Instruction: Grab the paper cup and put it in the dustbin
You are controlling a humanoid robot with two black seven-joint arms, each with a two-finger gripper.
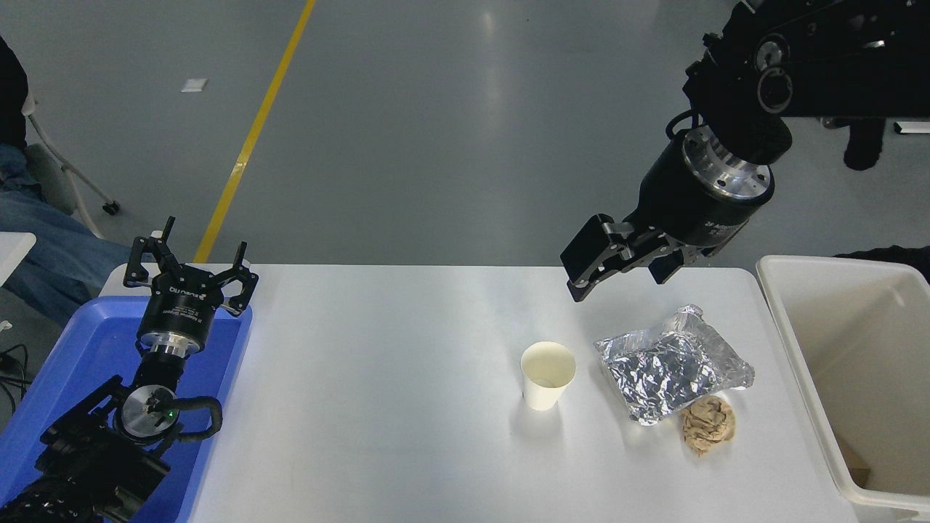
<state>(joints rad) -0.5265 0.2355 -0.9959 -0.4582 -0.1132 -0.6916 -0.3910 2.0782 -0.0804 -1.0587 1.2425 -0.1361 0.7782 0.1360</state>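
Observation:
The paper cup (548,374) stands upright and empty on the white table (378,407), right of its middle. The dustbin (857,341) stands off the table's right edge, cream-white and deep. My right gripper (616,285) hangs in the air above the table's far edge, up and to the right of the cup, open and empty, well clear of it. My left gripper (190,267) is parked open at the lower left.
A crumpled silver foil bag (672,363) lies just right of the cup, with a brown paper ball (707,425) at its near corner. A shallow blue tray (80,349) sits under the left arm. A seated person's legs (43,247) show at the left edge.

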